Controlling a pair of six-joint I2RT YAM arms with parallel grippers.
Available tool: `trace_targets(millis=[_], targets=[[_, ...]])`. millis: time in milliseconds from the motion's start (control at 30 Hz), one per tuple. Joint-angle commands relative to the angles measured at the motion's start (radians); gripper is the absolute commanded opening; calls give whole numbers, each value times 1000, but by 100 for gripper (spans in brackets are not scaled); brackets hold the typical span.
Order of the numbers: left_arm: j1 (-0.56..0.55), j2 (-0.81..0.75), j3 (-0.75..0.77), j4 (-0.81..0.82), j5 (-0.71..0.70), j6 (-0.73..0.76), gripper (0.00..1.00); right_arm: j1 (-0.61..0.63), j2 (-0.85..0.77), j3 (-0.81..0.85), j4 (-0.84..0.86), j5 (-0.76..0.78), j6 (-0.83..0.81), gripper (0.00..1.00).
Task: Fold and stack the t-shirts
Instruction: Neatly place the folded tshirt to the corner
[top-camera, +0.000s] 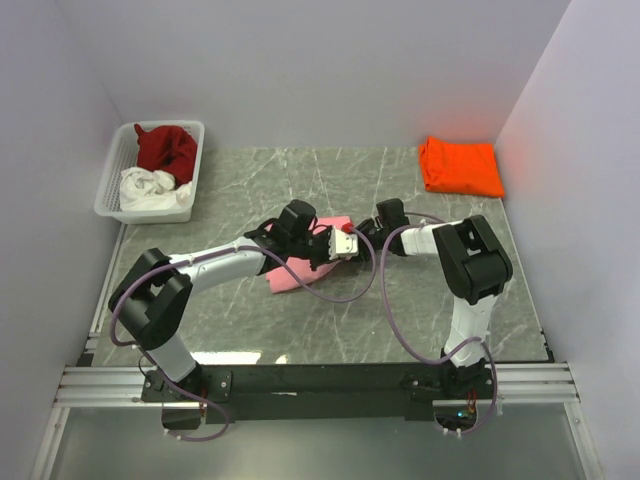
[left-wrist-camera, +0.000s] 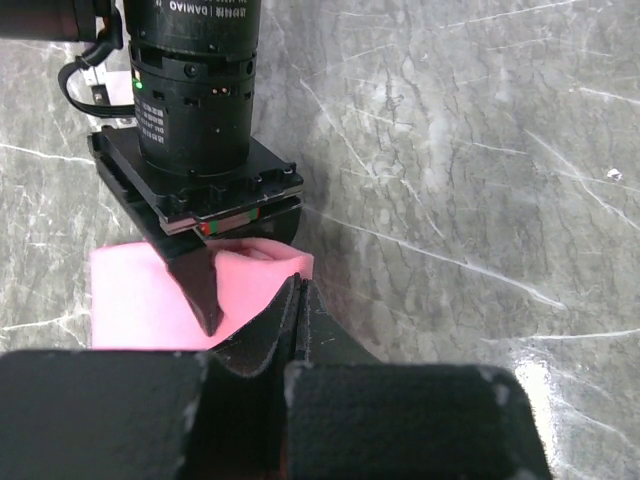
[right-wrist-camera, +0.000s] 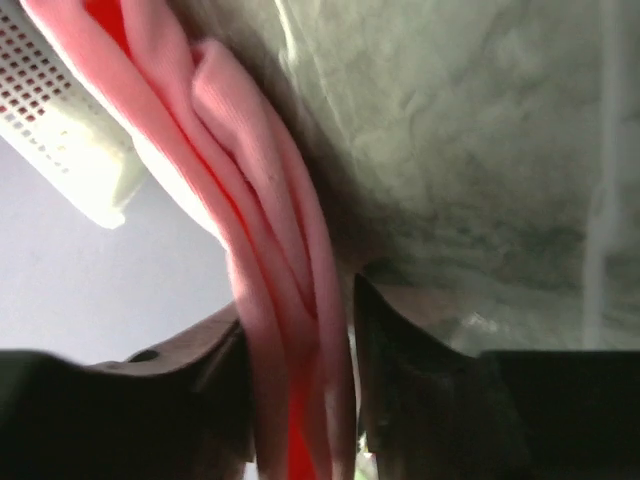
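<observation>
**One shirt folded, one in hand, two waiting in the basket**

We see a grey marble table (top-camera: 250, 180) from above, with two robot arms reaching in from its near edge.

The task looks less than half done. An orange shirt (top-camera: 460, 166) lies folded into a neat rectangle at the far right corner of the table, on its own, with nothing stacked on it. A pink shirt (top-camera: 285, 281) lies at the centre of the table, partly folded and bunched, and both arms meet over it.

The right gripper (right-wrist-camera: 295, 330) grips the pink shirt. In its wrist view several folded layers of pink cloth fill the gap between its two fingers.

The left gripper (left-wrist-camera: 298, 295) is closed, its tips pressed together at the edge of the pink cloth. We cannot tell whether any cloth is pinched between them.

As we judge it, the pink shirt has yet to be finished and carried to the orange one.

A white lattice basket (top-camera: 113, 180) sits at the far left corner. It holds a dark red shirt (top-camera: 167, 148) at its far end and a white shirt (top-camera: 150, 188) at its near end. Both are crumpled and unfolded, the red one partly over the white. Both have yet to be taken out, folded and stacked.
</observation>
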Motion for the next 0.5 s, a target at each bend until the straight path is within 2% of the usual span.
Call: trace_targets(millis=[0,33,100,167,200,233,300,367,467], targets=[[-8,3,-1,49,16,-16,1,4,12,4,-27,57,-23,40],[-11,3,-1,48,16,-15,1,-3,18,26,-39,61,-37,38],[-13,0,2,43,14,-19,2,-13,34,48,-61,70,-85,22],[-15,-2,8,28,7,-27,14,-28,40,92,-97,81,-152,3],[-16,-5,17,19,0,-33,31,-34,48,114,-120,102,-187,0],[-13,-9,23,8,-6,-42,38,-39,52,182,-160,118,-295,0],[-1,-32,49,-44,-7,-82,50,-52,49,261,-283,174,-413,0],[39,-52,77,-84,13,-146,56,-71,43,350,-369,198,-557,0],[80,-77,134,-193,8,-203,71,-111,61,479,-486,247,-746,0]])
